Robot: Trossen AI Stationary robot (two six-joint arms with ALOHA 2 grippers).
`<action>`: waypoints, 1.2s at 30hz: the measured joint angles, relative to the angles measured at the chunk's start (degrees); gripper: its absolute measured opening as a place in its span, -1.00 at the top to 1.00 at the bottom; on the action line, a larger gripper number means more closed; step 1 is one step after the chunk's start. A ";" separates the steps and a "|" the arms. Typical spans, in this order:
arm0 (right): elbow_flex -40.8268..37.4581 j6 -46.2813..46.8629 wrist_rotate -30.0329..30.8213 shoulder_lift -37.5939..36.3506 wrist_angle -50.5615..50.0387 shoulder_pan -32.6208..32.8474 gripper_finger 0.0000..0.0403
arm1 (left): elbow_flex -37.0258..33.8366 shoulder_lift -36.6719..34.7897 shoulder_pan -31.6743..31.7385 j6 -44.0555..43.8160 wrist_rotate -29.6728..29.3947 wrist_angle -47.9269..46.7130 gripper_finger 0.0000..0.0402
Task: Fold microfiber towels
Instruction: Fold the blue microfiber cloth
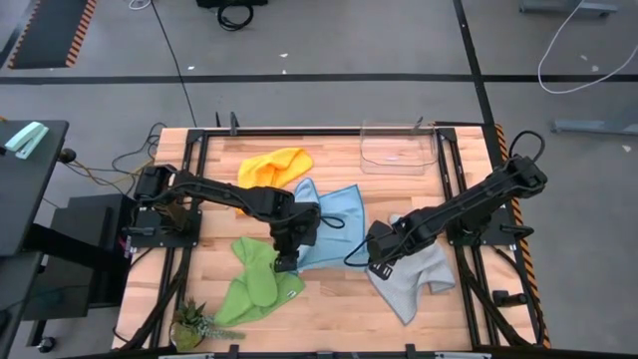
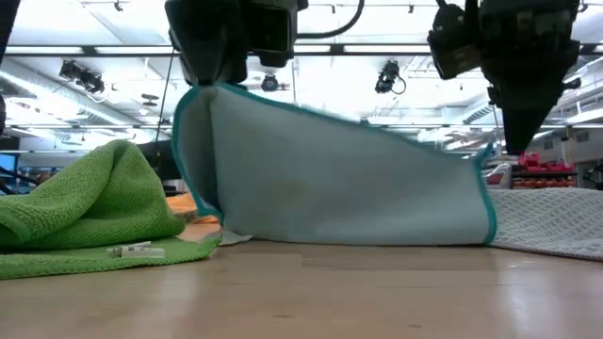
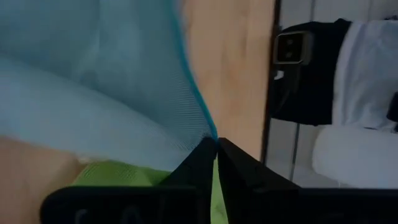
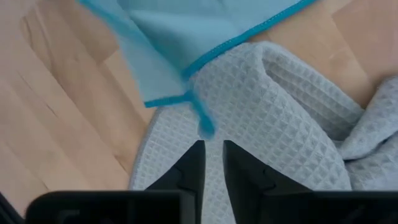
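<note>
The light blue towel [image 1: 334,214] lies mid-table, with its left near corner raised and its lower edge [image 2: 358,242] on the wood. My left gripper [image 1: 287,261] is shut on that corner. My right gripper [image 1: 379,269] hangs over the light grey towel [image 1: 414,279], its fingers a narrow gap apart. The blue towel's other near corner [image 4: 202,127] sits right at its fingertips. The green towel [image 1: 257,284] lies crumpled at the near left. The yellow-orange towel [image 1: 274,168] lies bunched at the far side. My left gripper pinches the blue towel's bound corner [image 3: 211,134] between its two fingers, only at their free ends. The fingers come from above. The corner is lifted [image 2: 203,89] and the cloth slopes down from it to the table. My right gripper: I cannot tell whether its fingertips touch the blue corner just ahead of them.
A clear plastic bin [image 1: 399,148] stands at the far right of the table. A small potted plant [image 1: 194,324] stands at the near left corner. Bare wood [image 1: 329,299] lies between the green and grey towels.
</note>
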 joint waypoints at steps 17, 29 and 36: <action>-0.87 -15.55 3.91 -1.95 5.49 -19.35 0.48 | 0.02 -0.08 3.23 0.00 0.35 1.02 0.53; -0.87 -20.65 2.66 -1.53 12.66 -36.22 0.54 | 0.04 -5.19 1.77 -0.40 0.52 -2.24 0.67; -0.95 -18.61 1.34 0.78 14.47 -37.65 0.53 | 0.04 -8.88 2.61 -1.31 0.48 -1.36 0.70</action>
